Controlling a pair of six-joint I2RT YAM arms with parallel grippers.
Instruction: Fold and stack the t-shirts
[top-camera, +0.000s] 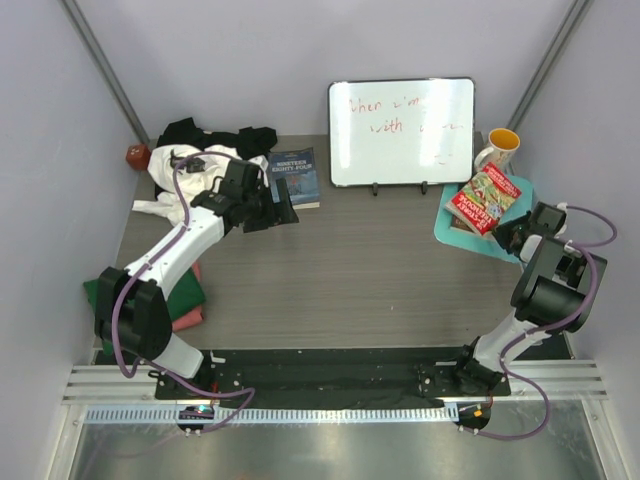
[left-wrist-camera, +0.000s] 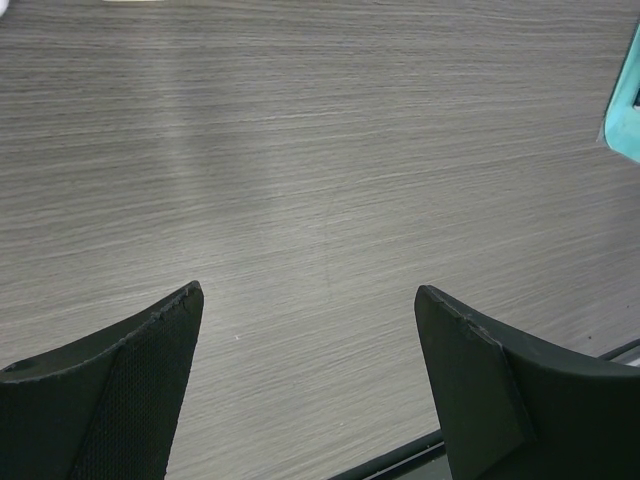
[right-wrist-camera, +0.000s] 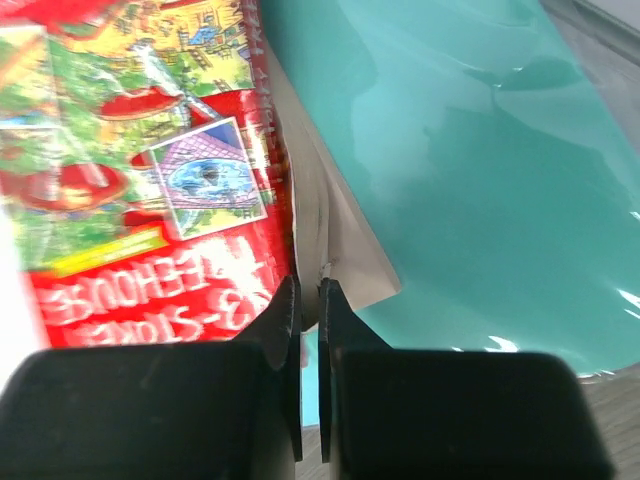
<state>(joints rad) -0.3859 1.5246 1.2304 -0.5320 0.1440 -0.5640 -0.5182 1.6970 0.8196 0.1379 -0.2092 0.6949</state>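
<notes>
Loose t-shirts lie heaped at the back left, a white one (top-camera: 175, 182) partly over a black one (top-camera: 205, 133). Folded dark green (top-camera: 187, 290) and salmon pink (top-camera: 190, 318) t-shirts are stacked at the left edge, partly hidden by my left arm. My left gripper (top-camera: 283, 205) (left-wrist-camera: 310, 295) stands open over bare table beside the heap, with nothing between its fingers. At the far right my right gripper (top-camera: 505, 236) (right-wrist-camera: 309, 285) is shut, its tips at the corner of a red book (right-wrist-camera: 150, 180). They pinch the book.
The red book (top-camera: 484, 198) lies on a teal mat (top-camera: 450, 228) (right-wrist-camera: 470, 180) (left-wrist-camera: 628, 100). A blue book (top-camera: 294, 175) sits behind my left gripper. A whiteboard (top-camera: 401, 130) and a mug (top-camera: 500, 147) stand at the back. A small red-brown object (top-camera: 137, 155) sits far left.
</notes>
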